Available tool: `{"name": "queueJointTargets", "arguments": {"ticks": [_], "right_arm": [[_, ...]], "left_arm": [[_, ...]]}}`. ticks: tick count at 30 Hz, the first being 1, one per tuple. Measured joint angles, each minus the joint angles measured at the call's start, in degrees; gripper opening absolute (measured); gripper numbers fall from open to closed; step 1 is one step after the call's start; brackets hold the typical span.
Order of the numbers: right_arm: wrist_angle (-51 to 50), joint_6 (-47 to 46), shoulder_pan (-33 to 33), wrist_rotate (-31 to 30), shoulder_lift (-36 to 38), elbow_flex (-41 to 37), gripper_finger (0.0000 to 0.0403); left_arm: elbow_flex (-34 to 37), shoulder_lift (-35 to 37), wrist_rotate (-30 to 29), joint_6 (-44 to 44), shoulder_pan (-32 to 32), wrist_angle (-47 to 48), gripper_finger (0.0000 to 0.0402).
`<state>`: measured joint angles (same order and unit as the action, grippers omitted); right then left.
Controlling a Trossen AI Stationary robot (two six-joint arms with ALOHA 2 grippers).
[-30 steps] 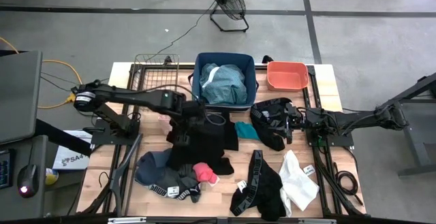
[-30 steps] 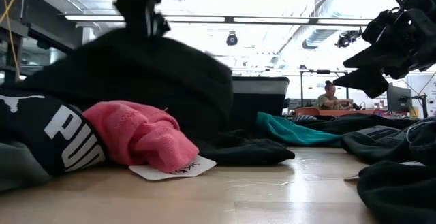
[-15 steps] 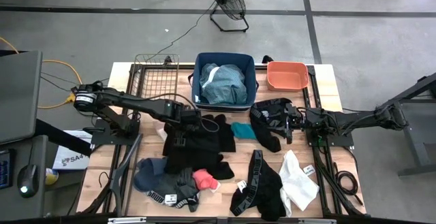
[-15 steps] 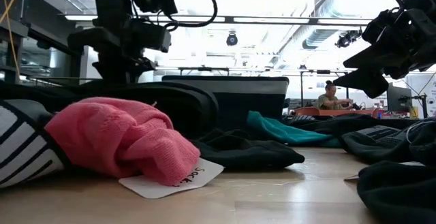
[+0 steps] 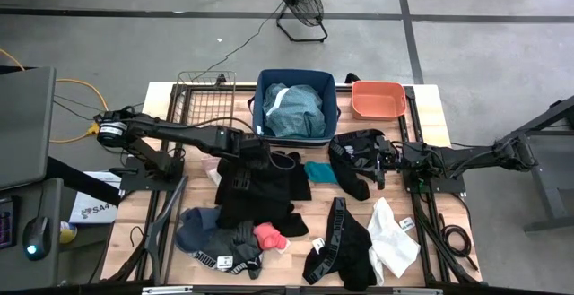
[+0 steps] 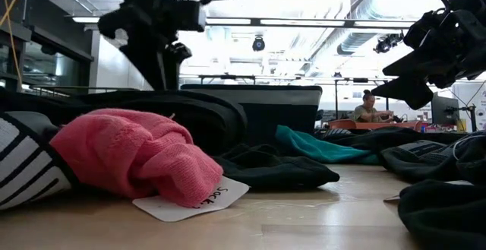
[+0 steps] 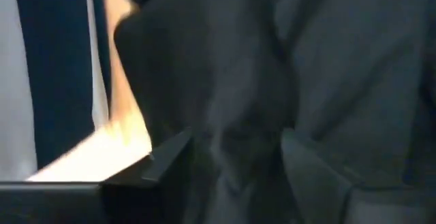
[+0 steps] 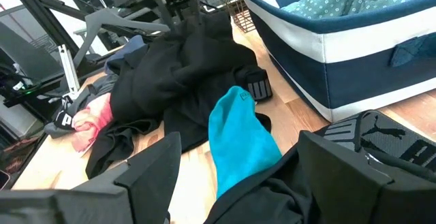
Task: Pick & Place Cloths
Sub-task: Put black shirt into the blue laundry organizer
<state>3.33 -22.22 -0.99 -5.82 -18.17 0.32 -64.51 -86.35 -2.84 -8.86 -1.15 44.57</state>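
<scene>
Now the left end effector [image 5: 254, 149] is over the black cloth [image 5: 262, 187] on the desk [image 5: 161, 116], fingers apart, holding nothing. Right end effector [image 5: 384, 156] waits wide open. The cloth looks soft and floppy; pinch a bunched fold.

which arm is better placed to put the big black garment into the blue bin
Left, probably. The left gripper sits right over the black garment, fingers apart, just in front of the blue bin. The right gripper waits over another black cloth.

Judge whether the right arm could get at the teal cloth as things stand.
Probably yes: the teal cloth lies uncovered just ahead of the right gripper, fingers open, black garments bordering it on both sides.
</scene>
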Motion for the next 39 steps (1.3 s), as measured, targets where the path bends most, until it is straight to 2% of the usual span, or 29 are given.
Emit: {"name": "queueJointTargets", "arguments": {"ticks": [5, 9, 14, 22, 28, 34, 39], "right_arm": [[0.00, -0.01, 0.00, 0.01, 0.00, 0.00, 0.0287], [0.00, -0.01, -0.02, 0.02, 0.01, 0.00, 0.0287], [0.00, 0.00, 0.00, 0.02, 0.00, 0.00, 0.0287], [0.00, -0.02, -0.02, 0.02, 0.02, 0.00, 0.0287], [-0.04, -0.02, -0.01, 0.00, 0.00, 0.00, 0.0287], [-0.05, -0.02, -0.02, 0.02, 0.00, 0.01, 0.0287], [-0.04, -0.02, -0.02, 0.01, 0.00, 0.01, 0.0287]], "left_arm": [[-0.04, 0.00, 5.80, -7.86, -0.09, -3.17, 0.0284], [-0.04, 0.00, 6.57, -12.71, -1.31, -5.63, 0.0301], [-0.04, -0.10, 6.95, -12.06, -3.39, -8.76, 0.0303], [-0.02, -5.66, 7.22, -10.34, -7.50, -11.41, 0.0303], [-0.02, -10.09, 9.60, -10.19, -7.46, -13.56, 0.0303], [-0.08, -11.08, 9.61, -10.65, -7.27, -15.20, 0.0303], [-0.10, -12.44, 10.96, -10.78, -5.33, -15.46, 0.0274]]}}
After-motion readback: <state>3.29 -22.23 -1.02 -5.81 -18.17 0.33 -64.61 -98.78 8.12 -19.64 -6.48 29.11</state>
